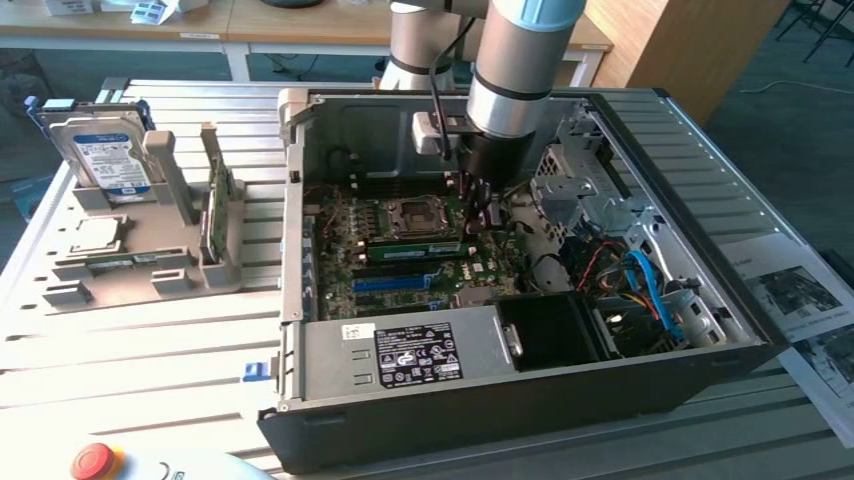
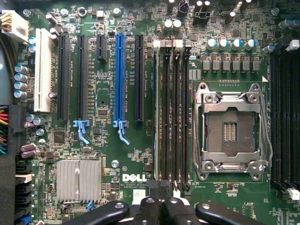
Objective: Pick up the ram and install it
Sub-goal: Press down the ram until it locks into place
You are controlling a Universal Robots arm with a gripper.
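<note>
The ram (image 1: 414, 249) is a long green stick lying along the memory slots of the motherboard (image 1: 400, 285), beside the CPU socket (image 1: 407, 215). My gripper (image 1: 478, 212) hangs just above the stick's end toward the exterior view's right. In the wrist view the black fingers (image 2: 149, 211) are pressed together, so the gripper (image 2: 159, 208) is shut with nothing visible between them. It sits over one end of the dark memory slots (image 2: 171, 117). There I cannot tell the stick apart from the slots.
The open PC case (image 1: 534, 400) surrounds the board, with its power supply (image 1: 400, 355) in front and cables (image 1: 641, 290) at the exterior view's right. A grey rack (image 1: 134, 260) at the left holds a hard drive (image 1: 110, 155) and another thin green board (image 1: 214, 215). A red button (image 1: 96, 460) is at the front.
</note>
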